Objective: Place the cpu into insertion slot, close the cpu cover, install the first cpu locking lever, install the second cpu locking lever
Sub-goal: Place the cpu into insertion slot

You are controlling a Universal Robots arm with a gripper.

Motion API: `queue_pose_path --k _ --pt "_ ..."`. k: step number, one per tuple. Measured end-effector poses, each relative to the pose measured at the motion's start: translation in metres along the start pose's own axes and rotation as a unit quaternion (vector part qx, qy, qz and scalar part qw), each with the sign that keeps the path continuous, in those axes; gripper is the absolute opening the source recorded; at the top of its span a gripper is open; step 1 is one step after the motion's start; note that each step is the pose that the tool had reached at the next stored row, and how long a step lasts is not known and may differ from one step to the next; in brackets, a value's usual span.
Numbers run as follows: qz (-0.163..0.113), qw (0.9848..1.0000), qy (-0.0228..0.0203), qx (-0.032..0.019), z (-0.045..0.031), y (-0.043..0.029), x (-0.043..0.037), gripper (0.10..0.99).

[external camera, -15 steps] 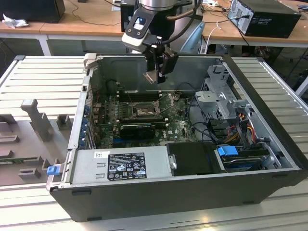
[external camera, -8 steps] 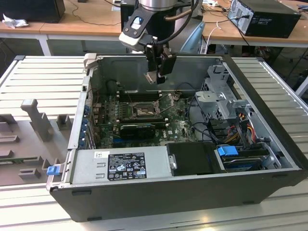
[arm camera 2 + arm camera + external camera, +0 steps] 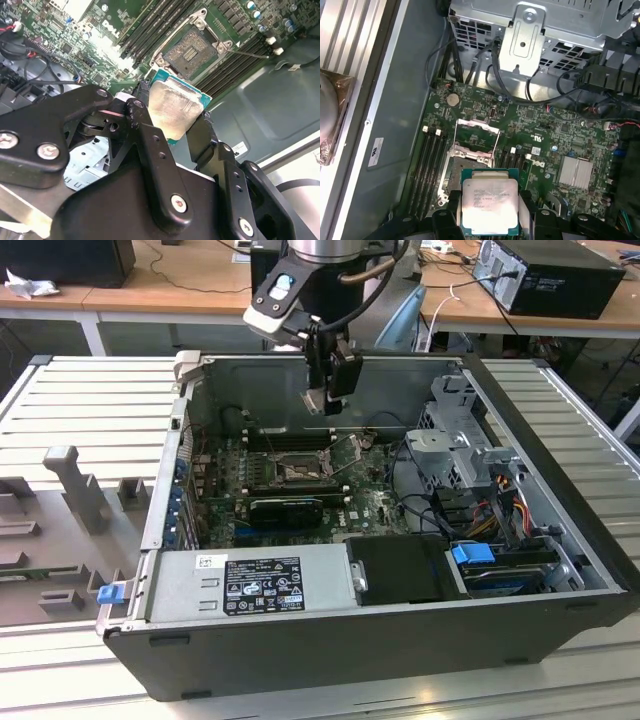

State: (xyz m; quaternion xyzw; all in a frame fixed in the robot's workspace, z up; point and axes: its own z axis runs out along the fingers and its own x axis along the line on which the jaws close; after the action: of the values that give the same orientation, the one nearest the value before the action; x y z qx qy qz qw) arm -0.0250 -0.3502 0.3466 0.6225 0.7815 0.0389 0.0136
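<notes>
Silver-grey metal tops the cpu (image 3: 490, 202), which is clamped by two opposite edges between the black fingers (image 3: 141, 125) of the claw (image 3: 172, 120). The claw is closed only to the chip's width. The chip's green substrate shows as a narrow border round the metal top in both wrist views.

In the exterior view, the claw (image 3: 322, 400) hangs inside the open computer case (image 3: 400, 640), over the far part of the green motherboard (image 3: 545, 125). The cpu is held in the air, well apart from the board.

The insertion slot (image 3: 467, 167) lies below the chip and has nothing seated in it; its dark contact field is exposed in the second wrist view. The cpu cover (image 3: 477, 131) is swung open and sits at the right edge of the slot in the exterior view, its square window showing board beneath. A thin wire locking lever (image 3: 250, 52) appears to stand released beside the slot, though its exact angle is hard to judge.

Black memory slots (image 3: 432, 160) flank the insertion slot. A finned heatsink (image 3: 575, 172) sits elsewhere on the board. The power supply (image 3: 250, 585) occupies the near side of the case, and the case rests on a slatted grey counter (image 3: 90, 390).
</notes>
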Motion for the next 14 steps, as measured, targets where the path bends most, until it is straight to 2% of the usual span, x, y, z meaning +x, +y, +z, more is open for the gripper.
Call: queue_pose_path --k 7,14 --pt "0.026 0.9997 -0.002 -0.0007 0.0005 0.0 0.0 0.541" --pt "0.055 0.9985 -0.0043 -0.0015 0.0011 -0.0001 0.0 0.541"
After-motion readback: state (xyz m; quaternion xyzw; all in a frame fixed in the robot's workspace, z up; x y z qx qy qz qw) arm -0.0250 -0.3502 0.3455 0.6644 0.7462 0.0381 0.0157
